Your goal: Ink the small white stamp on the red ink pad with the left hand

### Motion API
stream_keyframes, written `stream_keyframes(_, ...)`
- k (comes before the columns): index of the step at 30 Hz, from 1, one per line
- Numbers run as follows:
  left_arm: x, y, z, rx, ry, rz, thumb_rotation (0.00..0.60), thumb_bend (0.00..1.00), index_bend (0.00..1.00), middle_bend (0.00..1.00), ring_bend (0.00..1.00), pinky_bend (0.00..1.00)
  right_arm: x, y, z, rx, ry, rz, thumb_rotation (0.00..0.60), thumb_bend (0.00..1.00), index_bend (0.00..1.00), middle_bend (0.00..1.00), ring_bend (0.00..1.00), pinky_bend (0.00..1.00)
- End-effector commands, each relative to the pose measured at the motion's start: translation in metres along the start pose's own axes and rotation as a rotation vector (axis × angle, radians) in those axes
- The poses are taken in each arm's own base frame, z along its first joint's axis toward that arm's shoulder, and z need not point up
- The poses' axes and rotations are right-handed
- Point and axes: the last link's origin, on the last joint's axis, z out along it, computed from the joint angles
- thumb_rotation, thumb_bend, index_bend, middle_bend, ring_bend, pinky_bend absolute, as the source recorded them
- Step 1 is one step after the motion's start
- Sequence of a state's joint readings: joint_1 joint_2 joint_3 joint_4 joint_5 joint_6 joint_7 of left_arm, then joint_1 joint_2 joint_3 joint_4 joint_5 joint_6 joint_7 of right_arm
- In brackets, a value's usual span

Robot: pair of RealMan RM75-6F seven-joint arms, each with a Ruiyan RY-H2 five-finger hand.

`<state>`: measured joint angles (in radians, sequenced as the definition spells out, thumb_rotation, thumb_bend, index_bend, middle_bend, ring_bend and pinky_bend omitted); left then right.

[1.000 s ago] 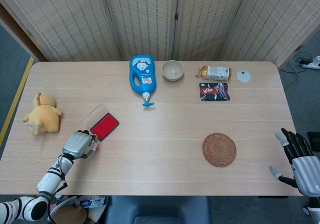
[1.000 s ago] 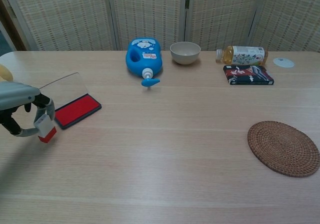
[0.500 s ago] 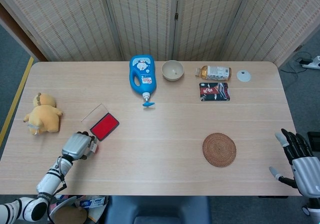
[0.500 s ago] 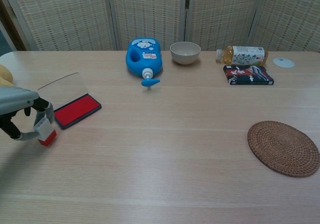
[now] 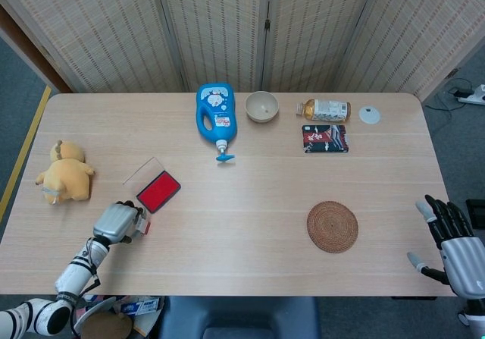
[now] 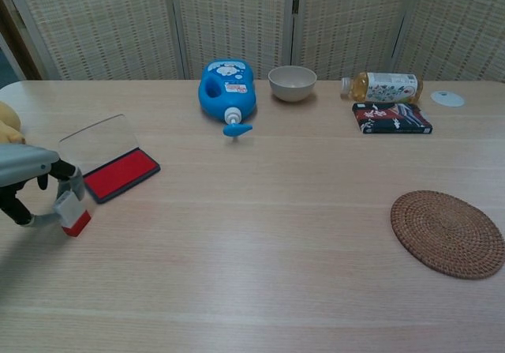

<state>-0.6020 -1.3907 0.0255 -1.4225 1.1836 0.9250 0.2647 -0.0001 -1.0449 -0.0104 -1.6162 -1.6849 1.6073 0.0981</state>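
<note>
- Fingers (image 6: 63,173) of the left hand (image 6: 31,185) pinch the small white stamp (image 6: 72,213), red face touching the tabletop (image 6: 260,234).
- Red ink pad (image 6: 120,172) sits just beside it, lid open.
- Right hand (image 5: 455,246): fingers spread, holding nothing, past the tabletop's edge.

My left hand (image 5: 117,221): silver-grey metal back plate, smooth, rounded; black fingers (image 6: 63,169) below it. Wrist behind: white segmented forearm with black rings, thin dark cable running alongside. Further back, rounded white arm link with black joint band. My right hand (image 5: 457,249): grey-silver palm shell, black fingers (image 5: 441,211) with pale grey tips. Thumb grey with light tip, black section at its base. No markings or screws legible at this size.
</note>
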Motion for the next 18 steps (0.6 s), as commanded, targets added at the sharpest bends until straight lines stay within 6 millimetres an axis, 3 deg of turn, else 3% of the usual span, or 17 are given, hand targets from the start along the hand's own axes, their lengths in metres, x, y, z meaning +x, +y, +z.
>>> stream_keyframes(1, 0.001, -0.001, -0.001, 0.007, -0.003, -0.001, 0.600, 0.34, 0.20, 0.28, 0.15, 0.35, 0.000, 0.000, 0.000, 0.001, 0.002, 0.000, 0.600, 0.20, 0.00, 0.00, 0.00, 0.00)
stream_keyframes(6, 0.004, 0.000, -0.004, 0.013, 0.001, -0.004, 0.600, 0.34, 0.03, 0.14, 0.05, 0.35, 0.002, 0.000, -0.001, 0.001, 0.008, 0.002, 0.600, 0.20, 0.00, 0.00, 0.00, 0.00)
stream_keyframes(13, 0.014, -0.001, -0.013, 0.031, 0.027, 0.015, 0.600, 0.34, 0.01, 0.12, 0.04, 0.35, 0.003, 0.000, -0.002, 0.002, 0.017, 0.004, 0.600, 0.20, 0.00, 0.00, 0.00, 0.00)
stream_keyframes(18, 0.039, -0.004, -0.049, 0.085, 0.143, 0.053, 0.600, 0.34, 0.02, 0.12, 0.04, 0.35, 0.005, 0.001, -0.004, 0.004, 0.025, 0.006, 0.600, 0.20, 0.00, 0.00, 0.00, 0.00)
